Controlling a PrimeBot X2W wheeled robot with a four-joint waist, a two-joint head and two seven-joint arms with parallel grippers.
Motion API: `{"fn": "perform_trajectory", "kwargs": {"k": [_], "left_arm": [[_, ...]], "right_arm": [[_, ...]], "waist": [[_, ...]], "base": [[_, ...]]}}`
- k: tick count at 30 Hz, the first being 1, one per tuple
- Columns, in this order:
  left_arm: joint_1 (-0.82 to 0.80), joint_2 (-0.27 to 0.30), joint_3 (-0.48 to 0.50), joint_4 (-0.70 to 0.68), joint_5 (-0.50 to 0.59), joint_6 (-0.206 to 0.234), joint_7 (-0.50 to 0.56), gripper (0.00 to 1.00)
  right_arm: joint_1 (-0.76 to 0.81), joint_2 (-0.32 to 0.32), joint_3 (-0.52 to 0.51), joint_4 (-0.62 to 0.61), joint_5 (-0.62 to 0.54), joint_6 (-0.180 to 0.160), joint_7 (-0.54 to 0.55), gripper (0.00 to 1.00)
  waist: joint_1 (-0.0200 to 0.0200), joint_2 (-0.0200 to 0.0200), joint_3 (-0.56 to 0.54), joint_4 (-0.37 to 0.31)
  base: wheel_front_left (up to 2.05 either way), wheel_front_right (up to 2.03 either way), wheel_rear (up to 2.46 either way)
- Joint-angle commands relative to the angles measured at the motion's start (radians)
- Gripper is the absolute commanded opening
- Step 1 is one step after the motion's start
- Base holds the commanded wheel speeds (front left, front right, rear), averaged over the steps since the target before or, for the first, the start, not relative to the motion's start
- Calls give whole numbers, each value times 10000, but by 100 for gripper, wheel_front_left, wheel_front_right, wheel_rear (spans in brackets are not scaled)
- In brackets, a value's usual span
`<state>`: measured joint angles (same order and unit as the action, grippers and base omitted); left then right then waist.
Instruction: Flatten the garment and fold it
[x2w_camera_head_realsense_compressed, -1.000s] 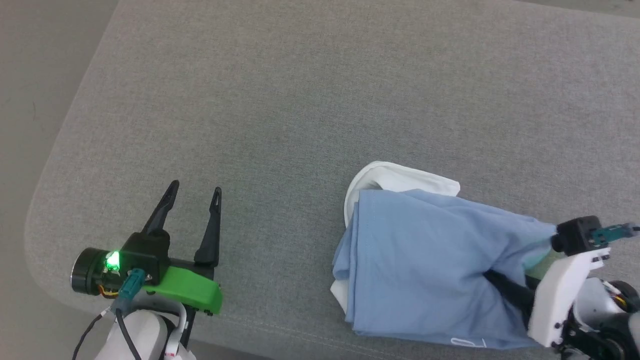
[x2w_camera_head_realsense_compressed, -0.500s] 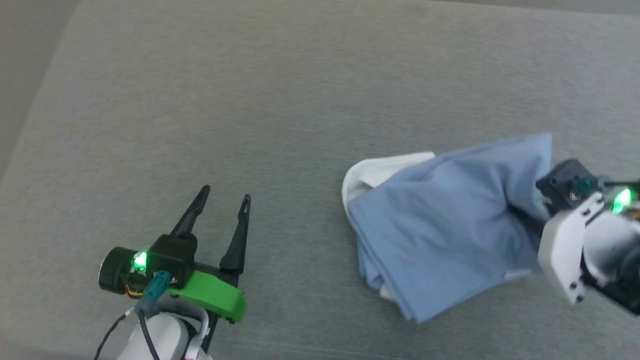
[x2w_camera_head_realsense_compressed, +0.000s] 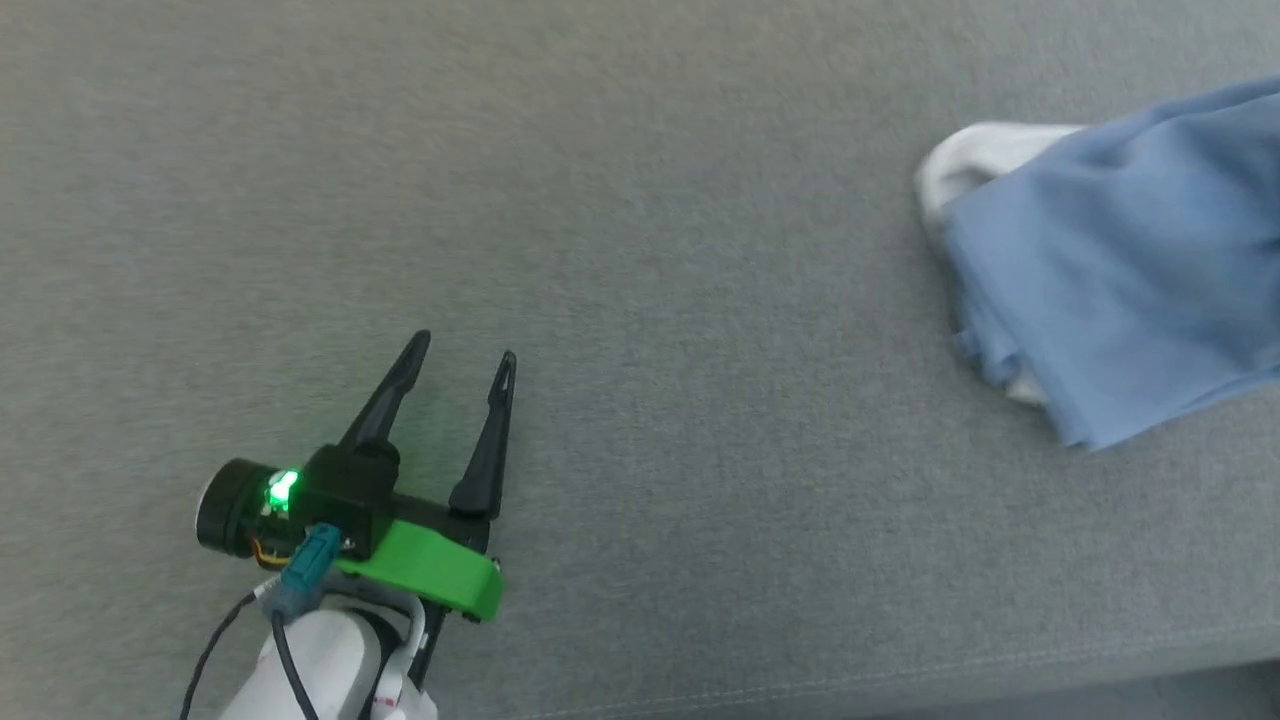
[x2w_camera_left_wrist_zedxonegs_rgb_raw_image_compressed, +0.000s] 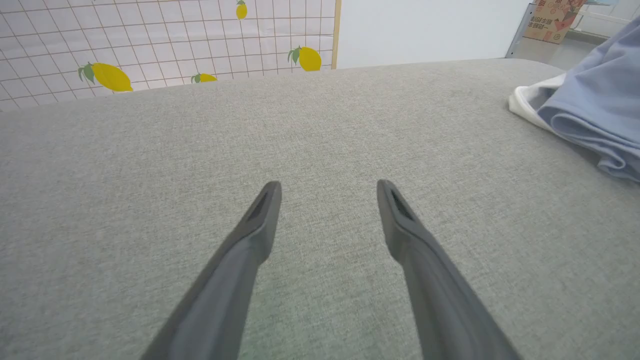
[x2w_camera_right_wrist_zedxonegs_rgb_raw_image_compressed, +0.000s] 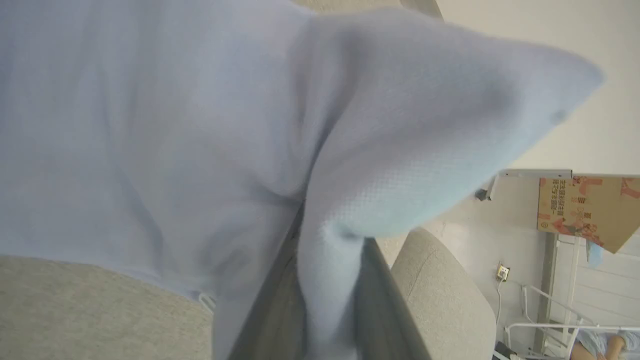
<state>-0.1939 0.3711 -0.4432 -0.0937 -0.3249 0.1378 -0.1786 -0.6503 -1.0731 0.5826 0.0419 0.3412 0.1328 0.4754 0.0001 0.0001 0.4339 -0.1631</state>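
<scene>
The right claw is pinched shut on a fold of the garment. A strip of light blue cloth runs down between its two dark fingers. Above them the shirt spreads wide and blurred, over the grey cloth of the tabletop.

The left claw stands spread wide with nothing between its jaws. It sits low over bare tabletop, well apart from the shirt. Behind its fingers is a green bracket, and a small green light glows on the wrist. From that wrist you look straight out between the two open fingers of the claw across plain grey weave.

In the head view the garment lies at the right-hand edge of the tabletop. It is bunched in stacked folds, with the white collar poking out at its far left corner, and the cloth runs off the picture to the right. The left wrist view shows its layered edge resting on the tabletop at the upper right.

Past the tabletop stand a white grid panel printed with yellow lemons and a cardboard box.
</scene>
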Motion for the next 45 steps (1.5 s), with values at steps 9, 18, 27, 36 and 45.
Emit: {"fn": "perform_trajectory", "kwargs": {"k": [9, 18, 27, 36, 45], "left_arm": [[-506, 172, 4, -593, 250, 19, -40, 100], [-528, 435, 23, -1272, 383, 93, 77, 100], [-366, 588, 62, -1293, 360, 163, 29, 100], [-352, 319, 21, -485, 43, 115, -238, 100], [-105, 313, 189, 177, -339, 151, -287, 100]], "right_arm": [[390, -438, -1752, 3123, -918, -21, -1938, 0], [826, -291, -4262, 5993, -2386, -21, -3838, 0], [809, 373, -5599, 7355, -3383, -21, -4561, 100], [405, 643, -5356, 6928, -3349, -21, -4813, 100], [-380, 1635, -4354, 4865, -1656, -21, -5366, 100]], "waist": [[-1, -1, 2000, -403], [-1, -1, 2565, 214], [-1, -1, 2400, 345], [-1, -1, 797, 351], [-1, -1, -1217, 543]], "base": [[0, 0, 0], [0, 0, 0], [0, 0, 0], [0, 0, 0], [0, 0, 0]]}}
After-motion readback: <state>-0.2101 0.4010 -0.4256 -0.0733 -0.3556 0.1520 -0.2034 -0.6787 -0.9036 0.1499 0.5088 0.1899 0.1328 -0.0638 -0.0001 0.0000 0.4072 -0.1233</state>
